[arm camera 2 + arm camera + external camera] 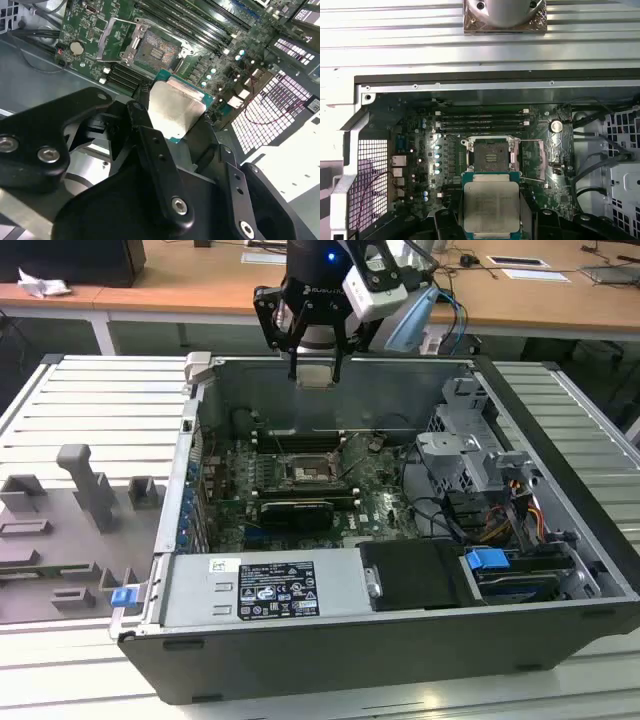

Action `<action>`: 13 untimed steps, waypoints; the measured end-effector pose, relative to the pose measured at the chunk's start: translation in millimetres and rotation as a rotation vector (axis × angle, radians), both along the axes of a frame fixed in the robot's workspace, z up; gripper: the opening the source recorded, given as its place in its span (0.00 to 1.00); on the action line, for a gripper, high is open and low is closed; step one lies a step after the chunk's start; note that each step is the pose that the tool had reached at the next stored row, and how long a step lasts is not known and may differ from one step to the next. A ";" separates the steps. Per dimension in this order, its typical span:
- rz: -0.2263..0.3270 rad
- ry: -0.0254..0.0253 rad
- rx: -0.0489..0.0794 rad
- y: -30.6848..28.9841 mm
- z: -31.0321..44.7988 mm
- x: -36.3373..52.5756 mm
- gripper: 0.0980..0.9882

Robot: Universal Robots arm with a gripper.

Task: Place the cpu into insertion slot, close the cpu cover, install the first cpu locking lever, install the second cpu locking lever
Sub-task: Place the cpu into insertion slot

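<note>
My gripper [315,376] hangs over the back wall of the open computer case, shut on the cpu [315,374]. In both wrist views the cpu [175,107] [491,202] is a silver-topped square on a green base, pinched by its edges between the black fingers [145,125]. On the motherboard below, apart from the chip, the insertion slot [305,472] [158,50] [490,155] lies bare with its contacts showing. The cpu cover [135,44] [516,159] stands swung open beside the slot.
The case walls [330,400] ring the board. Long black memory slots [300,435] run behind the socket, and a black card [295,510] lies in front of it. A power supply [260,590] and a drive cage [470,455] with cables fill the front and the exterior view's right. Grey fixtures [90,490] stand outside on the exterior view's left.
</note>
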State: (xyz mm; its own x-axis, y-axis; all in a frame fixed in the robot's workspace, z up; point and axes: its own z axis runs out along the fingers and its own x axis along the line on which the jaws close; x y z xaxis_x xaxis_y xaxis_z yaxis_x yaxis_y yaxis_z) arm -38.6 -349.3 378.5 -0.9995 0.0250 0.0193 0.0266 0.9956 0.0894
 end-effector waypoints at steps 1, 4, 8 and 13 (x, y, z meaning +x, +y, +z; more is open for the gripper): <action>-0.017 0.0000 0.000 0.0 -0.1 0.0 0.50; -0.054 0.0001 0.000 0.0 -0.4 0.0 0.50; -0.057 0.0000 0.000 0.0 -0.8 0.0 0.50; -0.057 0.0000 0.000 0.0 -1.5 0.0 0.50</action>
State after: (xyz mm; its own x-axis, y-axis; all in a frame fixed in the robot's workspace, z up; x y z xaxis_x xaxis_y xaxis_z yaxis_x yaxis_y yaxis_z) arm -38.6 -349.3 376.9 -0.9964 0.0820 0.0193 0.0834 0.9925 0.0893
